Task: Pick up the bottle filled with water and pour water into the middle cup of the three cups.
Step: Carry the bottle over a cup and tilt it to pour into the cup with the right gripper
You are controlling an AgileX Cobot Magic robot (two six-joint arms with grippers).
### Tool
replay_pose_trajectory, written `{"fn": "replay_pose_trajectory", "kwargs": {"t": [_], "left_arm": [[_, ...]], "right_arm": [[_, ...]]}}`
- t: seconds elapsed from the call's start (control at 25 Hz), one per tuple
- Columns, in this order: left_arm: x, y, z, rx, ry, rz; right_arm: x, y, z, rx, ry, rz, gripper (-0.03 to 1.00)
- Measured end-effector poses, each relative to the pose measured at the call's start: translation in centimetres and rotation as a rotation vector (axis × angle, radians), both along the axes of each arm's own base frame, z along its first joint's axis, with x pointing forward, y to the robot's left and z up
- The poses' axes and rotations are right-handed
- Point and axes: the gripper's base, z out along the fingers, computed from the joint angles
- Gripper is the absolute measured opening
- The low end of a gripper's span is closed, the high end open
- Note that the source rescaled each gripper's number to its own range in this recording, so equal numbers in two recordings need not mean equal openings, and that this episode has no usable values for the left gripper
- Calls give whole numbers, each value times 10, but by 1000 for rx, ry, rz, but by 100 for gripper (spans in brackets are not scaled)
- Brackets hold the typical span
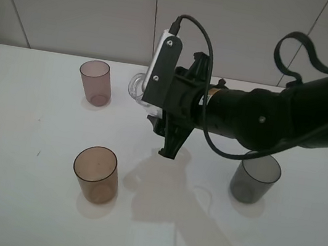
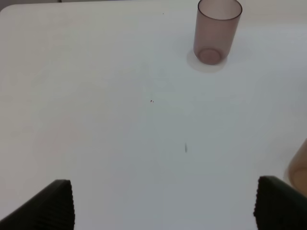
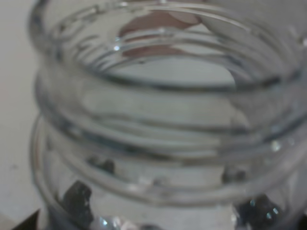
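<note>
Tabletop [image 1: 6, 210], white and broad, carries the cups well apart: the mauve-pink cup [image 1: 95, 82] at the far side, the amber middle cup [image 1: 96, 173] nearer the camera, and the dark-grey cup [image 1: 256, 177] off to the right. Above it the right arm [image 1: 290, 112] stretches almost level across the middle. Its shadow falls between the amber and grey cups, so I judge it to be raised clear of the surface. At its end the right gripper [image 1: 148, 98] is clamped on the bottle [image 1: 136, 86]. The bottle's threaded, capless neck fills the right wrist view, with dark finger pads [image 3: 76, 196] showing through the plastic lower down. From the high camera the bottle appears near the pink cup and well apart from the amber one. The pick-up looks done. Carrying the bottle over the middle cup and tipping it are left, and that cup looks dry as far as I can tell. How far the bottle leans cannot be read. The left gripper [image 2: 165, 206] has its fingers spread wide, holding nothing, over bare table.
</note>
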Motion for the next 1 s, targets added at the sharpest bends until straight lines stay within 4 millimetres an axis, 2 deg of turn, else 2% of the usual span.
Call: {"fn": "replay_pose_trajectory", "kwargs": {"t": [0.32,1.0], "left_arm": [[0,0,0,0,0,0],[0,0,0,0,0,0]], "right_arm": [[-16,17,-1,-74,-136,182,0],[-17,31,-28,-165,-250,324,0]]}}
